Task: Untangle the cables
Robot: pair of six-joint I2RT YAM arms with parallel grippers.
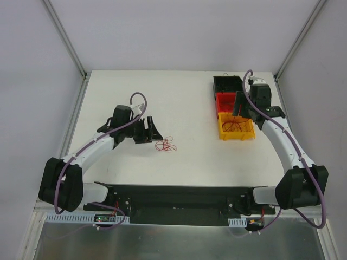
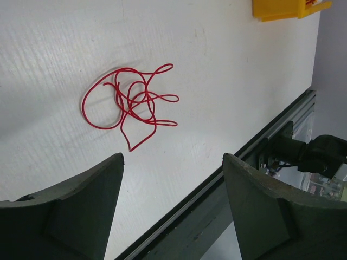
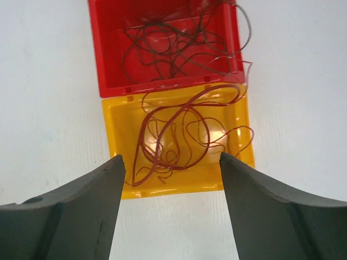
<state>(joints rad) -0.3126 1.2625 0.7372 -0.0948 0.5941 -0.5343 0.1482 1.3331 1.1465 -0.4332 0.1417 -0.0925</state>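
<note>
On the white table (image 1: 184, 162), the tangled red cables (image 2: 130, 103) lie just ahead of the nearer left gripper (image 2: 172, 160), jaws spread.

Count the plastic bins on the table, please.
3. All stand in one row at the table's right: the black bin farthest back, the red bin in the middle, the yellow bin nearest. The right arm partly covers them.

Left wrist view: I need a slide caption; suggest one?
Open left gripper facing a loose red cable tangle on the white table.
</note>
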